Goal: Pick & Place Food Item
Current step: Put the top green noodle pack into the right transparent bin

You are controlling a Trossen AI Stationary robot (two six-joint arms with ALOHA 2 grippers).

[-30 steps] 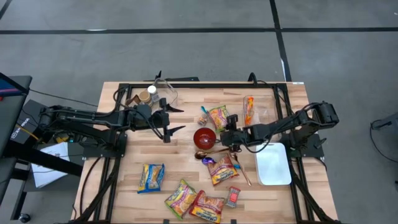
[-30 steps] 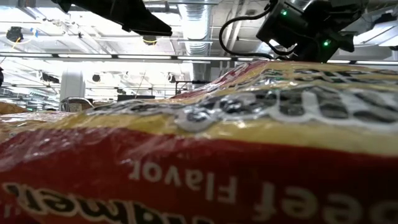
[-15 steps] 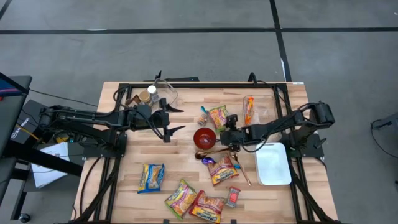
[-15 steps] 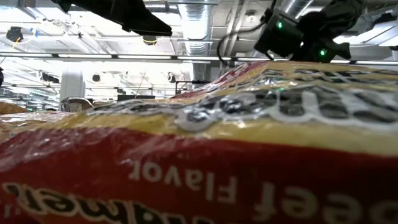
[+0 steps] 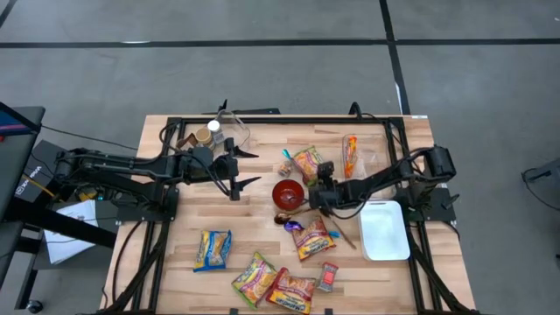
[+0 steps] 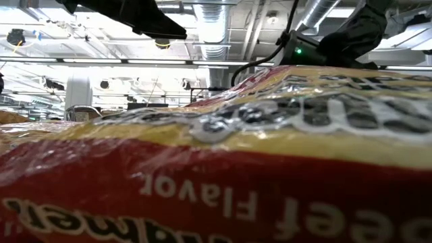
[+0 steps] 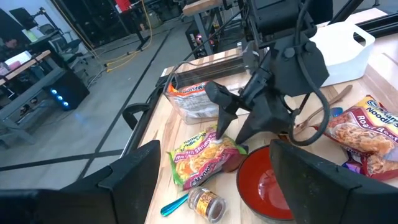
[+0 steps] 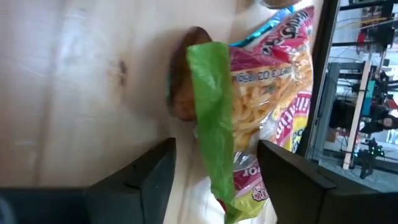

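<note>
At the middle of the table, just beside the red bowl (image 5: 289,193), your right gripper (image 7: 230,132) hangs low over the end of the noodle packet (image 7: 202,155) with the green edge. Its fingers stand apart, neither wide nor pinched, and they hold nothing yet.

What matters for you is how the packet lies to those fingers. In the right wrist view the noodle packet (image 8: 249,112) runs lengthwise off to the right. Its green edge reaches back into the gap between the two fingers and touches neither. The long axis therefore lies across the gripper's reach, and the jaws would close along the packet's length, not across it. That looks like a fair line for a pinch, if you come down a little more first. A brown rounded thing lies against the packet's far side; I can't tell you what it is.

The left gripper (image 5: 242,168) waits with its fingers spread wide, well off on the other side of the bowl. The right arm is clearly the nearer one.
</note>
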